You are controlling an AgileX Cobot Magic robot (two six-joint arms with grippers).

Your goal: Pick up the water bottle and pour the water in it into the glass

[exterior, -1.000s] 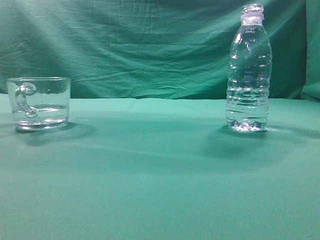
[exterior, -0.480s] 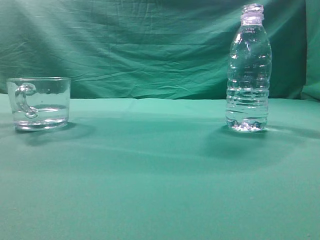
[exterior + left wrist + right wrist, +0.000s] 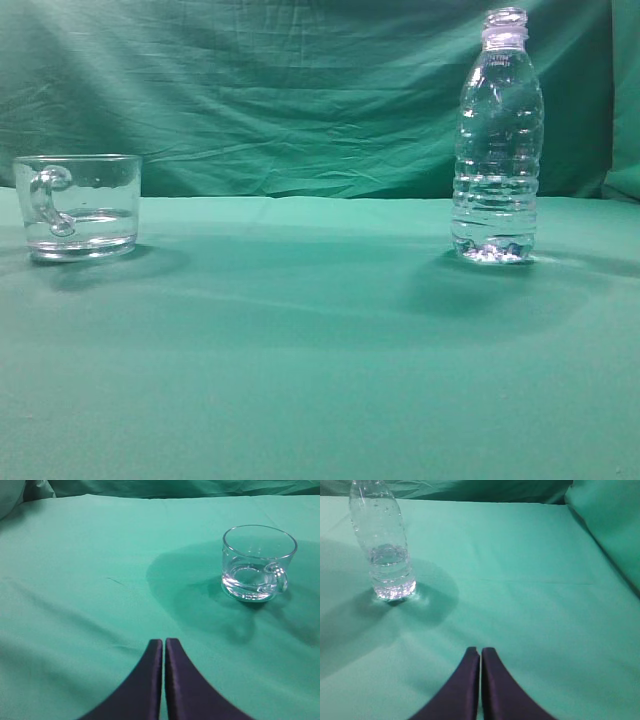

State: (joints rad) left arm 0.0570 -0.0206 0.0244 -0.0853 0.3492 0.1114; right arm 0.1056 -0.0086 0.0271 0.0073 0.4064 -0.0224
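Observation:
The water bottle (image 3: 497, 140) stands upright and capless on the right of the green cloth, with water (image 3: 493, 215) in its ribbed lower part. It also shows in the right wrist view (image 3: 382, 545), far left of my right gripper (image 3: 480, 651), which is shut and empty. The glass (image 3: 80, 205) stands at the left, handle toward the camera, with a little water at its bottom. It shows in the left wrist view (image 3: 257, 562), far right of my left gripper (image 3: 163, 641), which is shut and empty. Neither gripper shows in the exterior view.
A green cloth (image 3: 320, 350) covers the table and hangs as a wrinkled backdrop (image 3: 280, 90) behind it. A raised fold of cloth (image 3: 610, 525) lies at the right in the right wrist view.

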